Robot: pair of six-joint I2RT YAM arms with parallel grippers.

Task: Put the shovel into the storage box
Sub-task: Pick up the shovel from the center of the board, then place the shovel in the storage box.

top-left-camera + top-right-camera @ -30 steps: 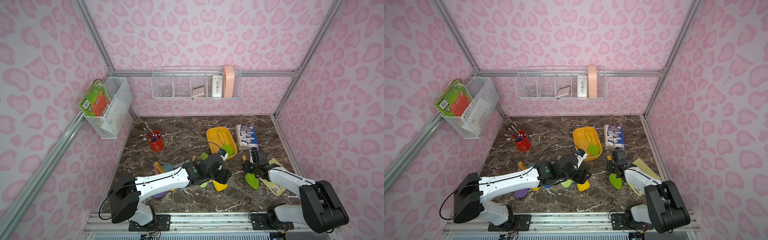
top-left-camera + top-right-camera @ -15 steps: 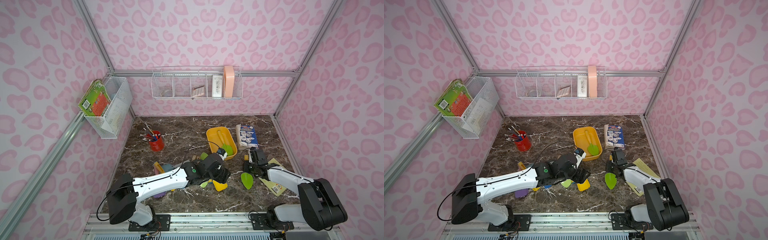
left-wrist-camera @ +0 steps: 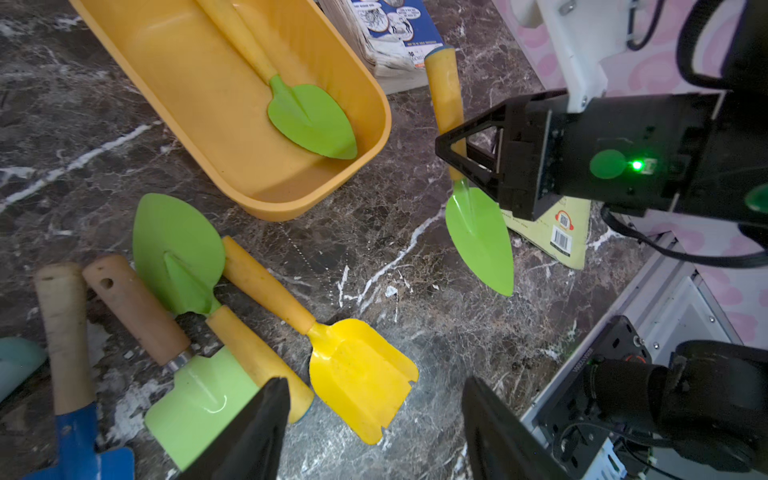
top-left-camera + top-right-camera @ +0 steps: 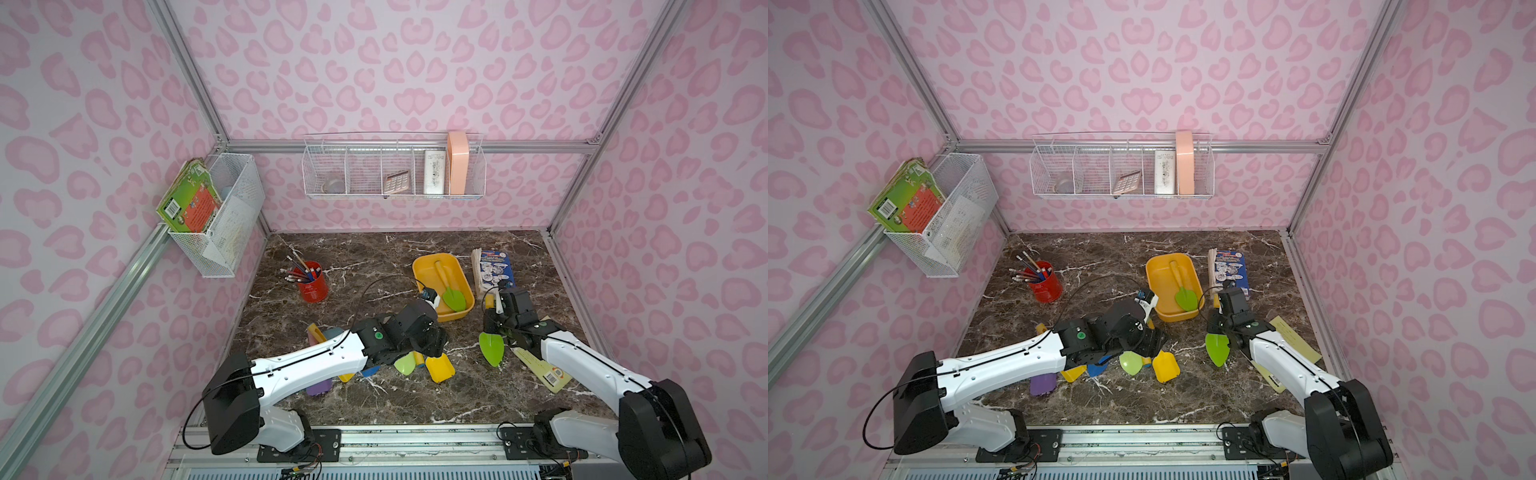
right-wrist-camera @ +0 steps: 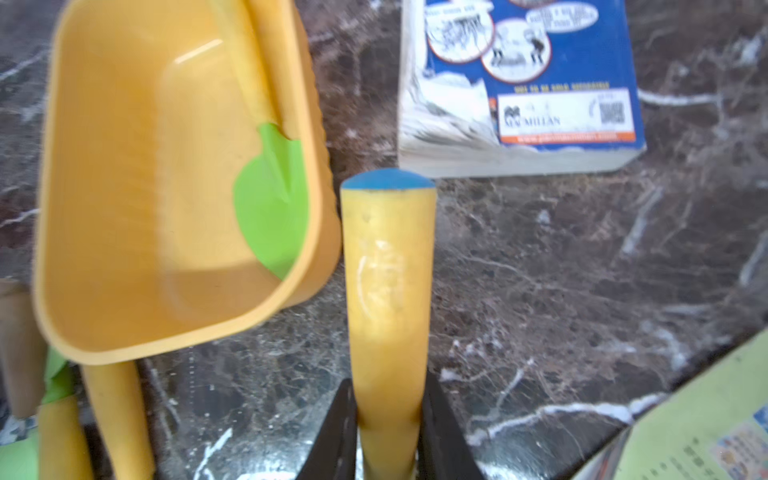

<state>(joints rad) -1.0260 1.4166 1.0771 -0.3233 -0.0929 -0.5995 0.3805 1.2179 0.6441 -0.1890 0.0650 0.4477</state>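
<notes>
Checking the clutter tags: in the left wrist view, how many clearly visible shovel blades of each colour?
Bright green: 3 (boxed shovel, held shovel, loose shovel)
Yellow blade: 1
Pale green blade: 1
Blue blade: 1
Total: 6
Teal shape at frame edge: unclear, uncounted.

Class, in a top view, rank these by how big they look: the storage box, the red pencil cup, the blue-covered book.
Largest to smallest:
1. storage box
2. blue-covered book
3. red pencil cup
All stand on the table, so nearness barely skews this.
</notes>
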